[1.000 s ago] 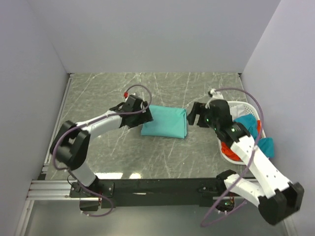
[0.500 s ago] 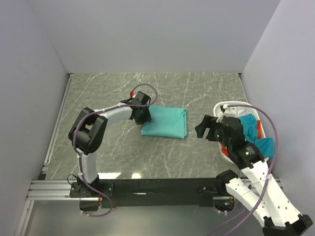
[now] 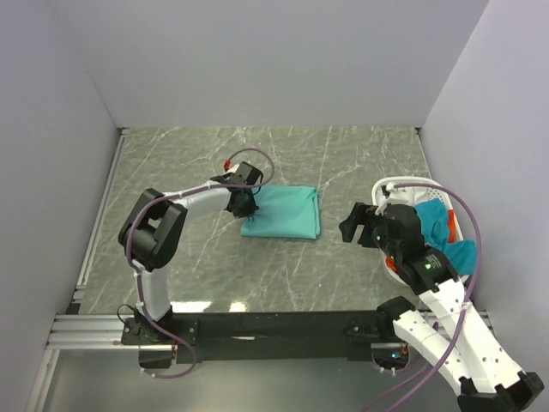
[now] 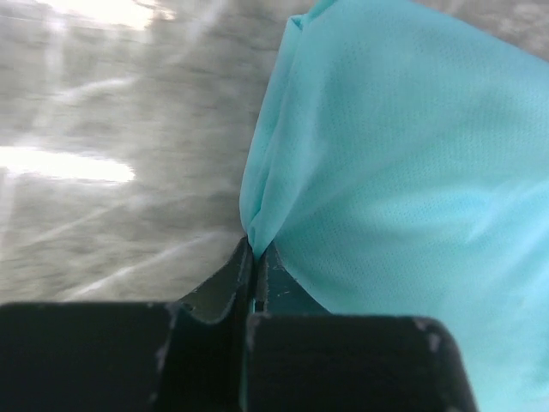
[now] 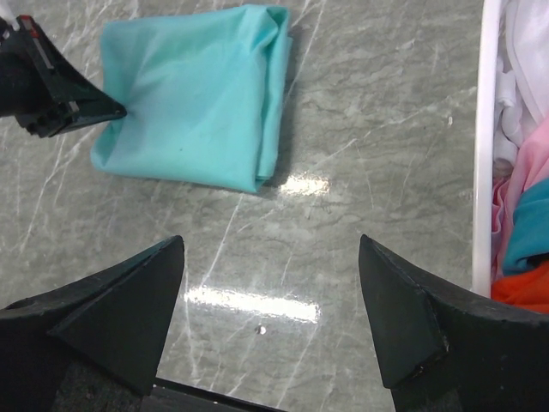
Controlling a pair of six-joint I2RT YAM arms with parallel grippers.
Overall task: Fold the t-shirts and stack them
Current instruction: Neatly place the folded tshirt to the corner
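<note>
A folded teal-green t-shirt (image 3: 283, 213) lies on the grey marble table (image 3: 206, 266), also seen as the teal-green t-shirt (image 5: 193, 94) and as cloth (image 4: 412, 163) filling the left wrist view. My left gripper (image 3: 244, 206) is shut on the shirt's left edge; a pinch of cloth sits between the closed jaws (image 4: 255, 257). My right gripper (image 3: 356, 223) hangs open and empty above bare table right of the shirt, between it and the basket. Orange-red (image 5: 525, 287), blue-teal (image 5: 527, 227) and pale pink (image 5: 519, 167) shirts lie in the basket.
A white plastic laundry basket (image 3: 388, 190) stands at the table's right edge, its rim (image 5: 484, 146) close beside the right gripper. White walls enclose the table at the back and both sides. A black rail (image 3: 274, 326) runs along the near edge.
The left gripper closed on the shirt's left edge and drew the shirt slightly leftward. The right arm pulled back from the shirt toward the basket, then held still.
</note>
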